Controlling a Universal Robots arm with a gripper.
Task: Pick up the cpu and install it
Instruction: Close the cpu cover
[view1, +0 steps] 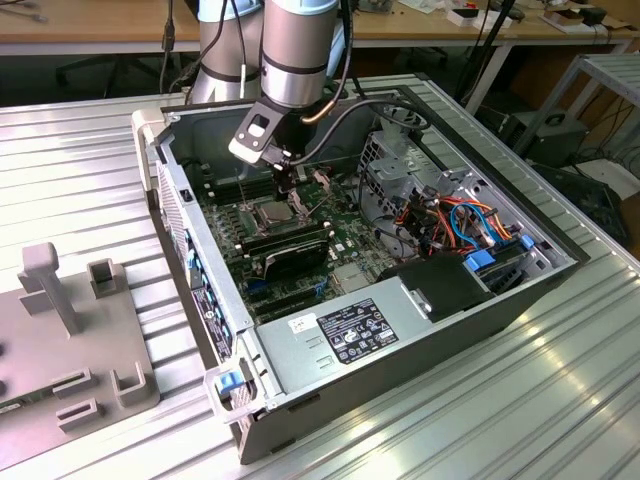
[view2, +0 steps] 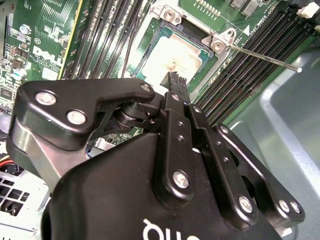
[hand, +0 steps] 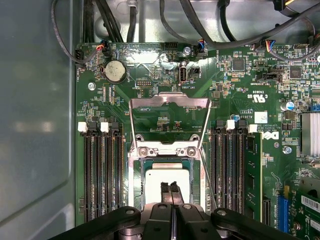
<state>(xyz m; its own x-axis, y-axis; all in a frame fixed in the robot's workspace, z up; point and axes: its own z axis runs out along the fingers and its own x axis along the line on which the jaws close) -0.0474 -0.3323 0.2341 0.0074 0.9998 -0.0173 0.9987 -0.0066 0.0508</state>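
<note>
The gripper (hand: 170, 191), slim black fingers pressed together and holding nothing, hangs over the dull silver square cpu (hand: 161, 175) seated in the open dark socket (hand: 136, 184).

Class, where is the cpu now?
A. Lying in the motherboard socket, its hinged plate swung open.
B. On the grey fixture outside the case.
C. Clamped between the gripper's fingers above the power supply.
A: in the first wrist view the cpu lies in the socket, the hinged plate swung open, the shut gripper just over it.
</note>
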